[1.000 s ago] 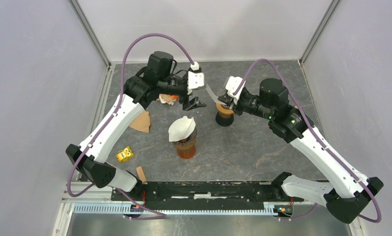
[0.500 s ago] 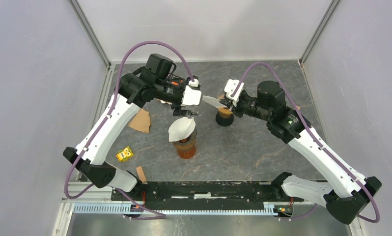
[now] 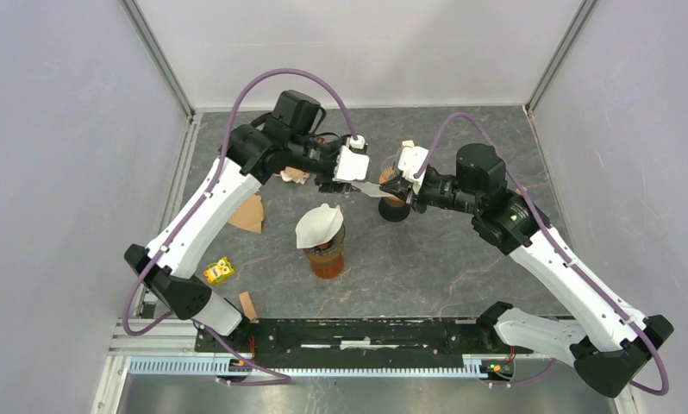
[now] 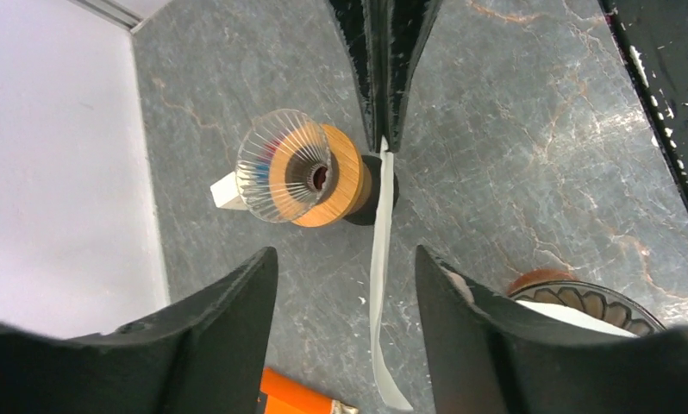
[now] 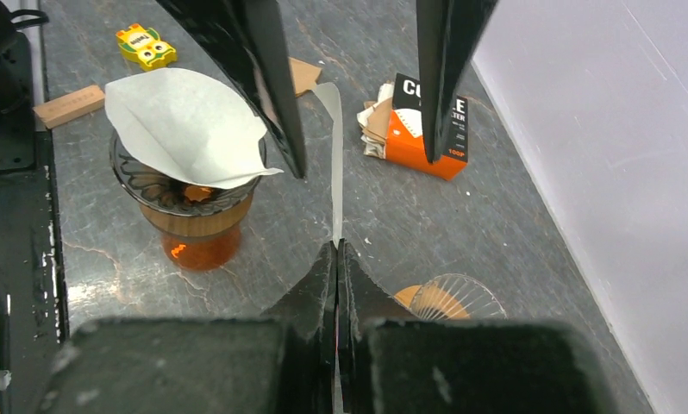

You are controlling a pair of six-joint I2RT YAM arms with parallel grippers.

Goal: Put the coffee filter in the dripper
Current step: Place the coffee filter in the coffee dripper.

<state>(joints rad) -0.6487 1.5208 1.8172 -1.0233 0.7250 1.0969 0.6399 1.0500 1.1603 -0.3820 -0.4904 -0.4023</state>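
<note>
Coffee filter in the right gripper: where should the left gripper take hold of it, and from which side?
Grip the free end of the coffee filter, far from the right gripper. It is a thin sheet held on edge, so the left gripper probably best comes end-on, one finger on each flat face.

filter [image 4: 378, 285]: you've got it white, folded flat, edge-on, aloft | dripper [image 4: 293, 168]: clear ribbed cone, wooden collar, standing just beside filter
</note>
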